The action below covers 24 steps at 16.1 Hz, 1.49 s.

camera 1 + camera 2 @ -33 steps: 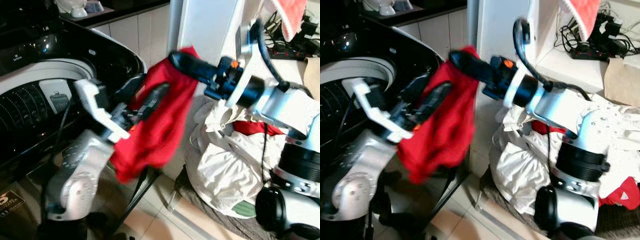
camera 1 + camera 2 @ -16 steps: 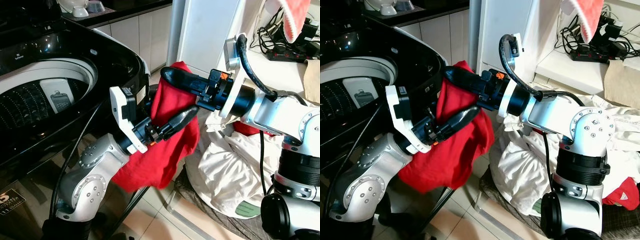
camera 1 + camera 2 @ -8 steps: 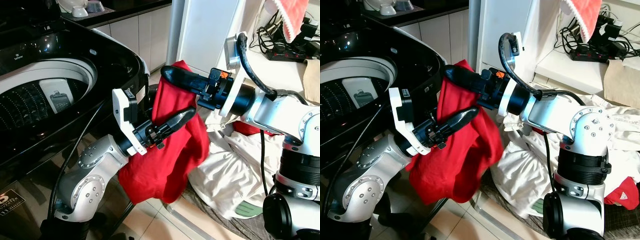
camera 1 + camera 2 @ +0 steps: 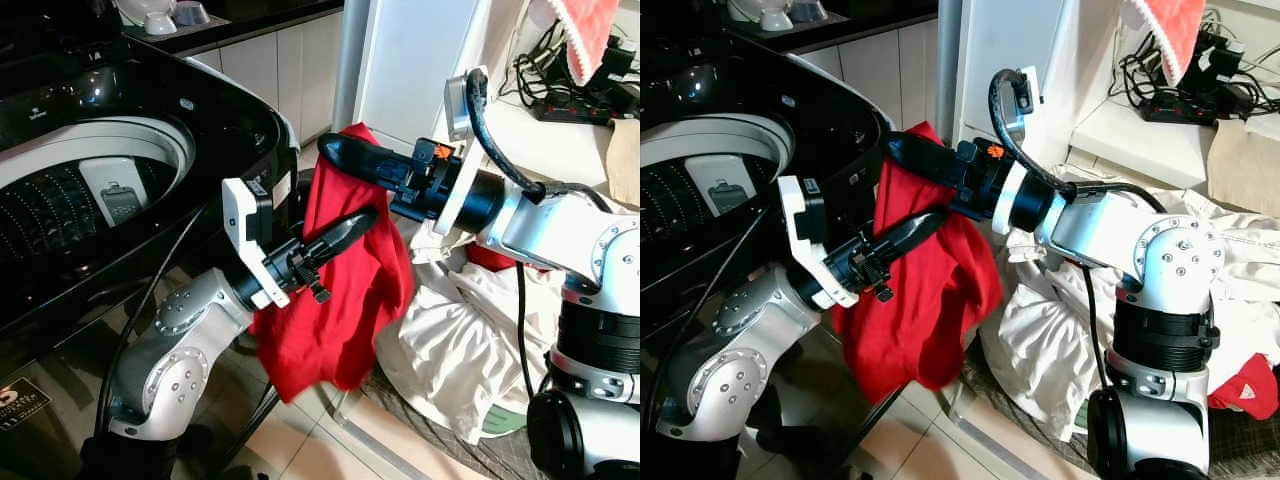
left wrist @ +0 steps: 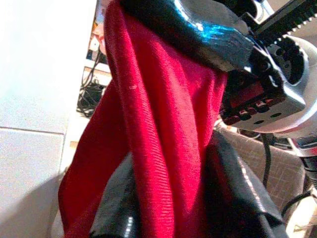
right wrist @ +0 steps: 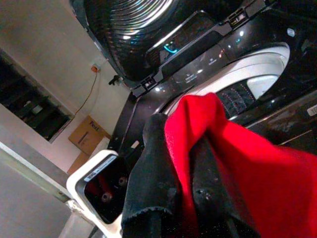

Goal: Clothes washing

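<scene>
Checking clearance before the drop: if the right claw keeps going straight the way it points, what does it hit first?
Probably the washer. The right claw, shut on the red cloth, points toward the washer's black top rim and open drum. Nothing else seems to lie between, though depth is hard to judge.

Silver jointed arms, black cables, white wrist brackets, long black gripper fingers [image 4: 345, 232].

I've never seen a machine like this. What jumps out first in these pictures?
A bright red garment hangs in the middle, pinched high by the right tool and lower by the left tool. To the robot's left stands a black top-loading washing machine, lid up and drum showing. To its right a heap of white laundry lies low by the floor.
</scene>
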Available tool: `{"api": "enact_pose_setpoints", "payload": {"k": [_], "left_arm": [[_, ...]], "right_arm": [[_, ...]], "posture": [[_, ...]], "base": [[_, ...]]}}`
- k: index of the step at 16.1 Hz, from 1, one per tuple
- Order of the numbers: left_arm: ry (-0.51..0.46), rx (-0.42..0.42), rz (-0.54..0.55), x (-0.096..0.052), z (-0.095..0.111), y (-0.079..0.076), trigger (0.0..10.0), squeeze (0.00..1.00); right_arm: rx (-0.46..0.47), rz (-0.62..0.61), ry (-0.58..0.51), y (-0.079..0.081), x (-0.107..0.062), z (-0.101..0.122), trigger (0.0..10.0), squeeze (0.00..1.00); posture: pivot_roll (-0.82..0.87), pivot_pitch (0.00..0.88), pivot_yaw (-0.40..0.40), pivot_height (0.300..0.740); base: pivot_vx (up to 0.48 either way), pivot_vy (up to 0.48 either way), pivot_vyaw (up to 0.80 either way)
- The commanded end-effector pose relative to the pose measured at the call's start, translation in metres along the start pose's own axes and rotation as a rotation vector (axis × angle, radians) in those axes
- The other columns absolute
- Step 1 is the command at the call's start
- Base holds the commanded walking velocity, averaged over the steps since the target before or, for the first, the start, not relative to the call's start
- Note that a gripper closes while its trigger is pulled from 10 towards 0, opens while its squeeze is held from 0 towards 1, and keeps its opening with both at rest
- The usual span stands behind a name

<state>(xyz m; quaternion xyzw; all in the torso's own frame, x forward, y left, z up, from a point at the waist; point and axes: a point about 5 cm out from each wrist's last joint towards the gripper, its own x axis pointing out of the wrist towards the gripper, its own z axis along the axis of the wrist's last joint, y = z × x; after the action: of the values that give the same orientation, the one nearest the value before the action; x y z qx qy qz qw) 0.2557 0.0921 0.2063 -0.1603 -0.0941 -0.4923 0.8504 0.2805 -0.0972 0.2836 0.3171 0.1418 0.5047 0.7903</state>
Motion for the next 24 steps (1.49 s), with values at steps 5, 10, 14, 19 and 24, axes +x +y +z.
{"api": "enact_pose_setpoints", "payload": {"k": [5,10,14,19,24], "left_arm": [[-0.027,0.091,0.155,0.000,0.007,0.022,0.0,0.00],[-0.099,0.349,0.438,-0.002,0.056,0.075,0.0,0.00],[0.084,0.889,1.005,-0.018,0.135,0.154,0.0,0.00],[0.310,1.017,1.372,-0.053,0.139,0.196,10.0,0.00],[0.670,0.914,1.375,-0.093,0.076,0.209,10.0,1.00]], "right_arm": [[-0.047,-0.006,-0.030,0.004,-0.002,0.002,10.0,0.05],[-0.102,-0.088,-0.080,-0.003,-0.005,0.008,10.0,1.00],[-0.490,-0.204,0.061,-0.001,0.004,-0.016,10.0,0.00],[-0.581,-0.145,0.053,0.007,0.019,-0.032,10.0,0.00],[-0.585,-0.155,0.069,0.005,0.021,-0.047,10.0,0.00]], "posture": [[-0.03,0.000,-0.011,0.740],[-0.03,0.000,-0.009,0.740],[-0.02,0.000,-0.012,0.740],[-0.02,0.000,0.000,0.740],[-0.04,0.000,0.010,0.740]], "base": [[0.000,0.000,0.00],[0.000,0.000,0.00],[0.000,0.000,0.00],[0.000,0.000,0.00],[0.000,0.000,0.00]]}}
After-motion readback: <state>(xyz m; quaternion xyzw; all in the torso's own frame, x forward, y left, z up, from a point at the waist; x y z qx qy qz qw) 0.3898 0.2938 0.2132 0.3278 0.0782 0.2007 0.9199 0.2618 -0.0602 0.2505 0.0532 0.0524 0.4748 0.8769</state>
